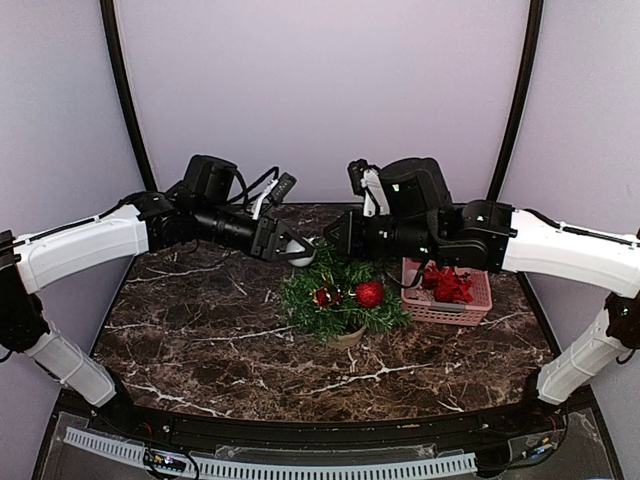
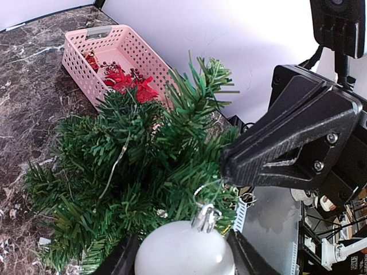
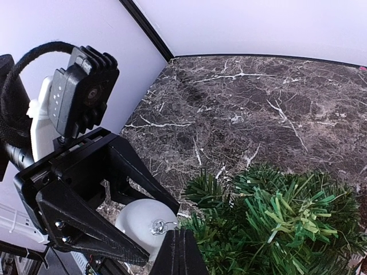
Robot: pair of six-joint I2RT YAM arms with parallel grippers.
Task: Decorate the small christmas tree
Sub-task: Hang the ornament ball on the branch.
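Note:
The small christmas tree (image 1: pixel 340 300) stands mid-table on a tan base and carries two red baubles (image 1: pixel 369 293). My left gripper (image 1: pixel 292 250) is shut on a white ball ornament (image 2: pixel 183 252) at the tree's upper left edge, one finger on each side of it. The ball's silver cap (image 2: pixel 205 217) points at the branches (image 2: pixel 137 172). My right gripper (image 3: pixel 179 235) is shut, its tip (image 2: pixel 225 167) pinching the thin hanging loop (image 2: pixel 202 193) that rises from the cap. In the right wrist view the ball (image 3: pixel 140 220) sits between the left gripper's black fingers (image 3: pixel 132 172), beside the tree (image 3: pixel 275 229).
A pink plastic basket (image 1: pixel 470 310) with red decorations stands right of the tree, also seen behind it (image 2: pixel 109 51). The dark marble tabletop (image 1: pixel 200 330) stretches to the left and front. Both arms meet above the tree's top.

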